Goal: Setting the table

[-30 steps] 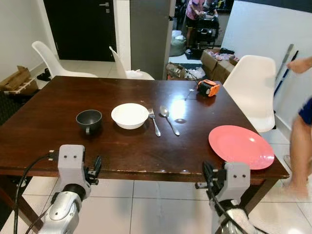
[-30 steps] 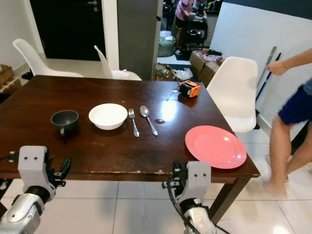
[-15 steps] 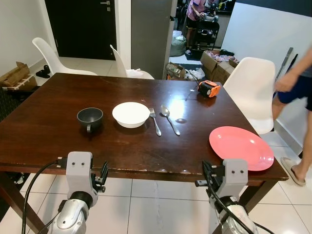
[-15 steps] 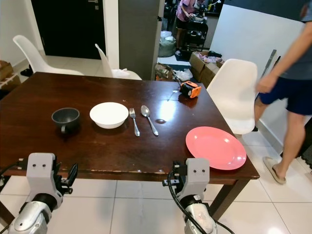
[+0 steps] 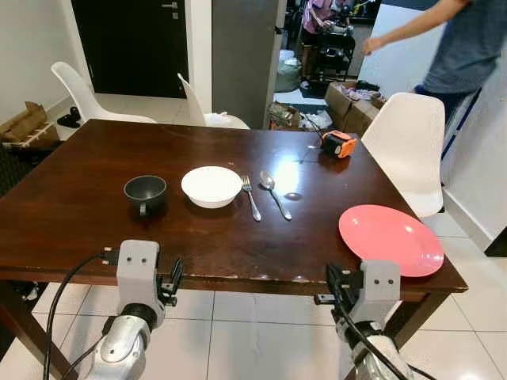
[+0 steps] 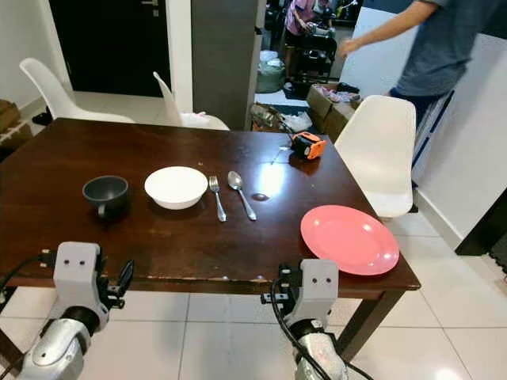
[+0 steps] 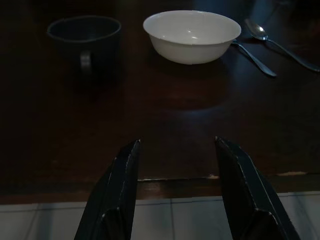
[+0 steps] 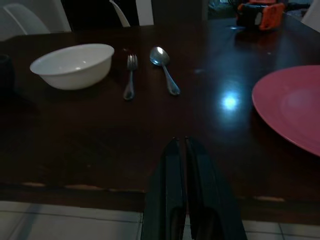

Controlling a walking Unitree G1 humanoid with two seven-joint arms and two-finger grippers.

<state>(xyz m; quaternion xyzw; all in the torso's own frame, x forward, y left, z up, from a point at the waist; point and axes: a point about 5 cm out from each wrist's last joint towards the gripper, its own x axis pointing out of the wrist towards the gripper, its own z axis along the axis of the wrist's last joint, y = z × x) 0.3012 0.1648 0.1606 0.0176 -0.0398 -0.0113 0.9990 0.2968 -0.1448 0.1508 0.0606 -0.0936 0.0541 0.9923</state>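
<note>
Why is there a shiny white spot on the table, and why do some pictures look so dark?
In the left eye view, light glares off the polished table beside the spoon. The right wrist view shows a smaller glint near the pink plate. The left wrist view is dim, so the dark cup almost vanishes while the white bowl stands out.

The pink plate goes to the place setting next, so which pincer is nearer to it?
Right. The right pincer hangs at the table's near edge just left of the pink plate. The left pincer is far off, before the dark cup.
</note>
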